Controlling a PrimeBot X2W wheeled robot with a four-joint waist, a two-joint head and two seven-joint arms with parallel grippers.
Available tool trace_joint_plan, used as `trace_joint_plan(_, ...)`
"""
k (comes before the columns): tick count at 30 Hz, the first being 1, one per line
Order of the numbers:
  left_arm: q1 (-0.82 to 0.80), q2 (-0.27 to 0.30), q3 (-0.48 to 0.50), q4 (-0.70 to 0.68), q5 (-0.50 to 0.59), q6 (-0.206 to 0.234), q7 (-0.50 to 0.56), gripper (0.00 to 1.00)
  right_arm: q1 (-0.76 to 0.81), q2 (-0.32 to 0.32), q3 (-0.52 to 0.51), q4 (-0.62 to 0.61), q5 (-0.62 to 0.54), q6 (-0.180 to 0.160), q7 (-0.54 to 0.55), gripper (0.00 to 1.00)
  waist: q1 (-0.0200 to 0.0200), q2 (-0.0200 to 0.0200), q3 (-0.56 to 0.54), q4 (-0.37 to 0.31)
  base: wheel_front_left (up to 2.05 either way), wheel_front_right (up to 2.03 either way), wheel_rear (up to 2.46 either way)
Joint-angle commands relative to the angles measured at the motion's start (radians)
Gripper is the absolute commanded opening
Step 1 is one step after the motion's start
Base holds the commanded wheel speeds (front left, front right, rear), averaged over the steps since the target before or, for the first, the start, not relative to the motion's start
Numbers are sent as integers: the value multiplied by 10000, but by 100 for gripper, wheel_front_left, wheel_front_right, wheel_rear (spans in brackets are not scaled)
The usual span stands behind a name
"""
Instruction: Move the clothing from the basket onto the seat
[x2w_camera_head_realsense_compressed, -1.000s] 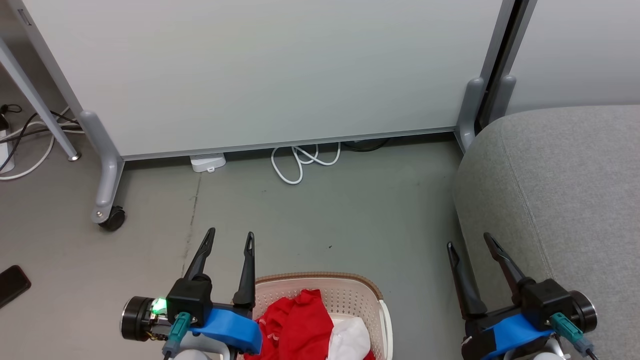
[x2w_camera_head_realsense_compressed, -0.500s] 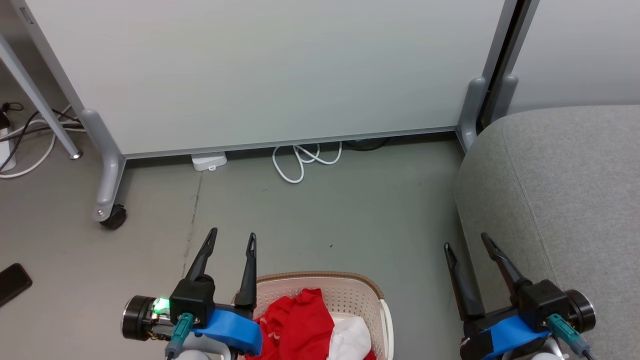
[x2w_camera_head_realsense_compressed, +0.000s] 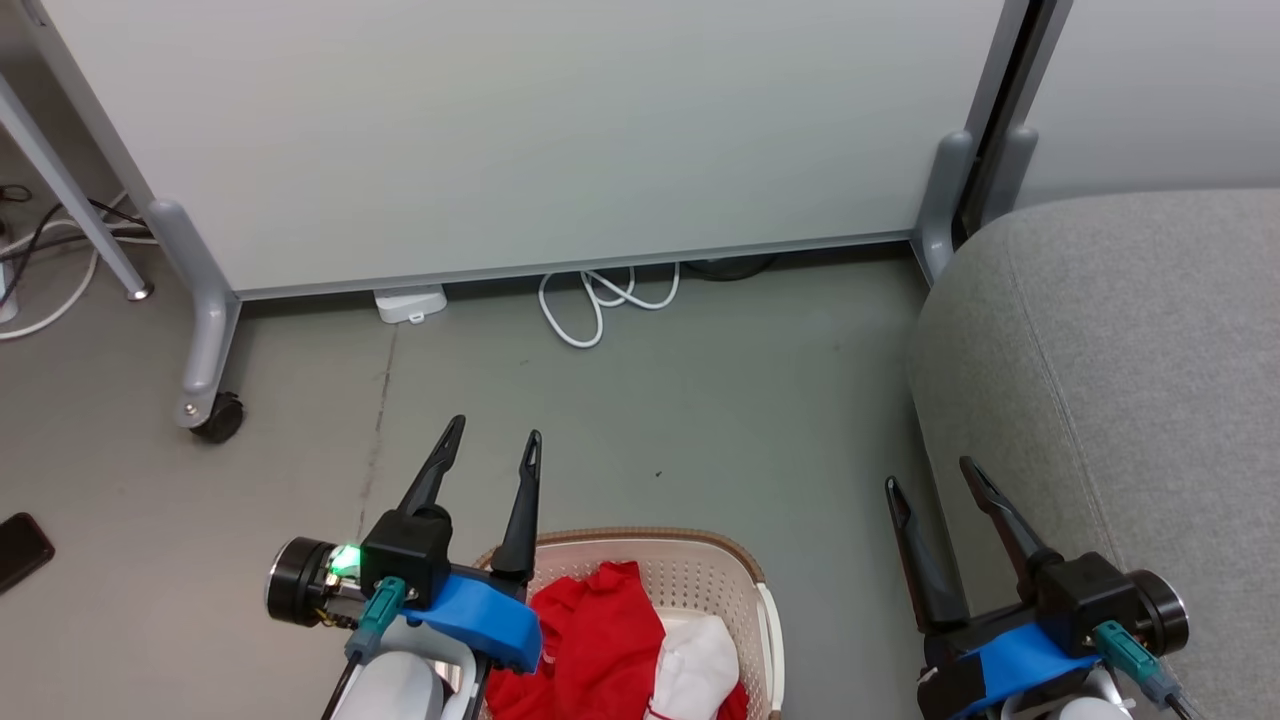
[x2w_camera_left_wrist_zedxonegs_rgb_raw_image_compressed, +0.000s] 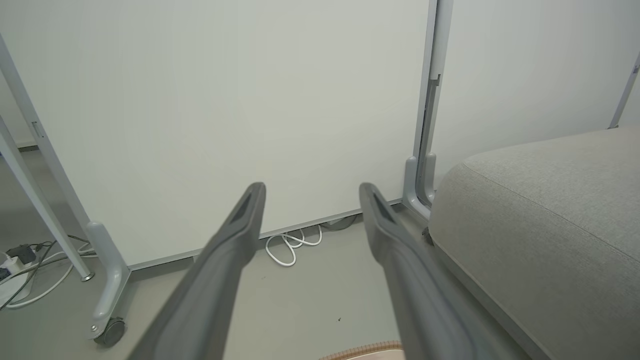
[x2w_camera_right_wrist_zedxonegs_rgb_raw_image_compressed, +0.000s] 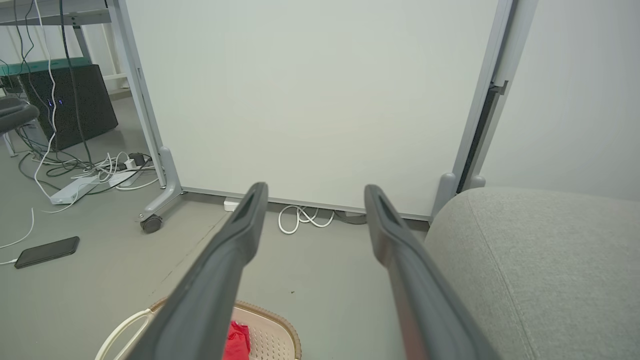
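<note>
Left pincer (x2w_camera_head_realsense_compressed: 494, 428): spread wide and empty. It hangs at the near-left rim of the basket (x2w_camera_head_realsense_compressed: 640, 534), fingers aimed out over the floor (x2w_camera_head_realsense_compressed: 700, 420) toward the partition (x2w_camera_head_realsense_compressed: 520, 130).
Right pincer (x2w_camera_head_realsense_compressed: 929, 472): also spread and empty, low between the basket and the front flank of the seat (x2w_camera_head_realsense_compressed: 1120, 370).
Clothing (x2w_camera_head_realsense_compressed: 590, 640): a crumpled red heap in the basket, with a white fold (x2w_camera_head_realsense_compressed: 700, 665) just beside it. I can't tell if that fold is a separate piece.
Basket: on the floor between the two arms, near the seat but apart from it.
Seat: bare grey cushion on the robot's right.
Handling: the fabric looks light, soft and limp. I'd expect it to sag and trail when lifted, and a hem might snag on the perforated wall.
Where to take hold: I'd pick the raised ridge at the top of the heap. Pinching a bunched fold there should gather more cloth than a flat edge would.
Head view: gives the heap, the white fold and both arms together.
Right wrist view: catches a scrap of red, the basket's white handle (x2w_camera_right_wrist_zedxonegs_rgb_raw_image_compressed: 125, 327), a phone (x2w_camera_right_wrist_zedxonegs_rgb_raw_image_compressed: 47, 251) on the floor and a power strip (x2w_camera_right_wrist_zedxonegs_rgb_raw_image_compressed: 75, 189).
Left wrist view: gives a sliver of brown rim at the bottom edge and the seat's rounded side.
</note>
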Motion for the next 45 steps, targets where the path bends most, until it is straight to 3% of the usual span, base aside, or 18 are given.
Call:
trace_joint_plan(1,-297,-2,-56,286,59,-123,-38,100,-168,-44,5,-58,-53,22,-33,100,0,0,152,-100,0,0,0)
trace_joint_plan(13,-1976,217,-819,3341,264,-715,-39,100,-1102,-41,132,-325,-205,22,-32,100,0,0,1737,-977,0,0,0)
trace_joint_plan(27,-3715,447,-1940,6855,306,-793,-18,100,-2118,-36,401,-669,-8,20,-32,100,0,0,3743,-1871,0,0,0)
trace_joint_plan(34,-4749,445,-2715,8527,150,-797,566,100,-2750,-36,429,-943,29,20,-32,100,0,0,5068,-2092,0,0,0)
trace_joint_plan(40,-5228,618,-2767,8927,-85,-797,1517,100,-3146,-35,393,-1134,21,20,-32,100,0,0,5937,-2142,0,0,0)
trace_joint_plan(45,-5605,853,-2993,9031,120,-479,2374,100,-3375,-37,383,-1267,58,14,-32,100,0,0,6497,-2180,0,0,0)
